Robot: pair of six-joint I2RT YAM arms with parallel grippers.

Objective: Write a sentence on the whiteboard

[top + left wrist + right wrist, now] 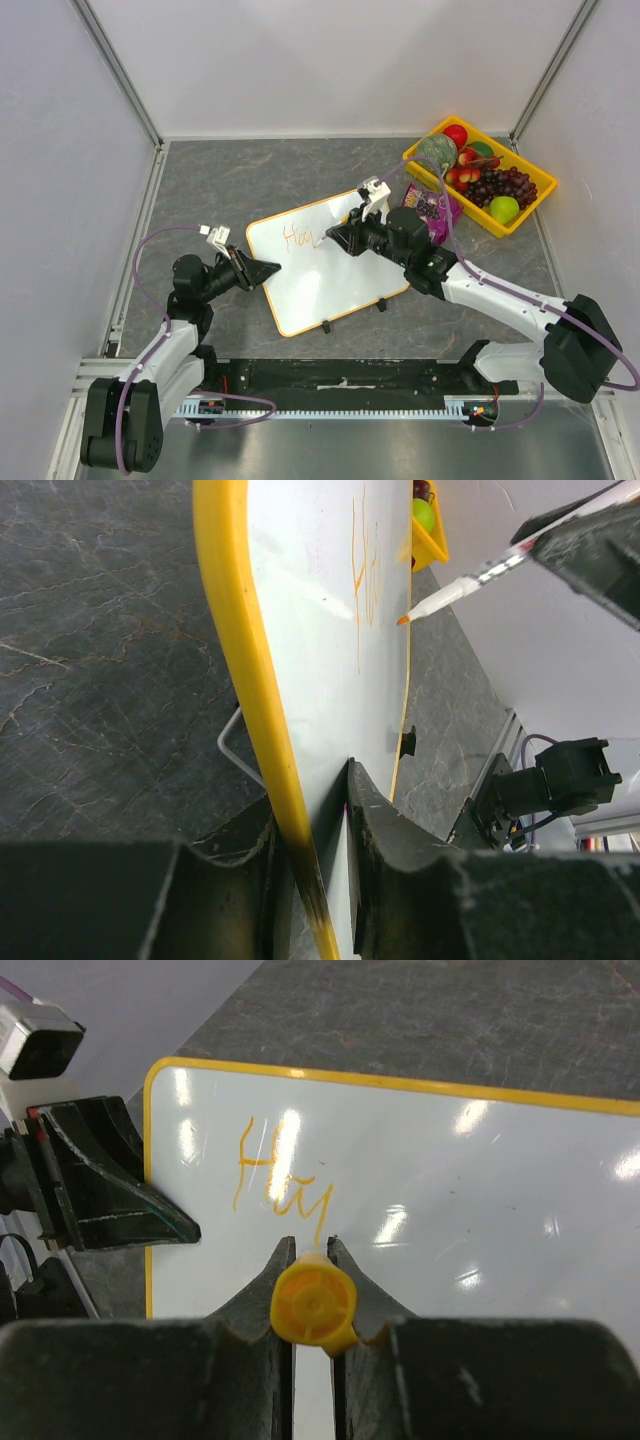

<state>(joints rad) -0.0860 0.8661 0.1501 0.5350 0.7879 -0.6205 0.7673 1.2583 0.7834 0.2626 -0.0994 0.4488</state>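
The whiteboard (335,275) lies slanted on the grey table, white with an orange-yellow rim (240,650). The sentence (298,238) is a few thin orange cursive letters near the board's upper left, also seen as orange strokes (280,1185). My left gripper (262,272) is shut on the board's left edge, one finger above and one below the rim (310,830). My right gripper (335,240) is shut on an orange marker (313,1303). The marker's tip (402,620) is just off the board, by the end of the last letter.
A yellow tray (510,156) of fruit stands at the back right. A purple packet (432,208) lies beside it, close to the right arm. Two black clips (326,327) sit on the board's near edge. Walls close in the table on three sides.
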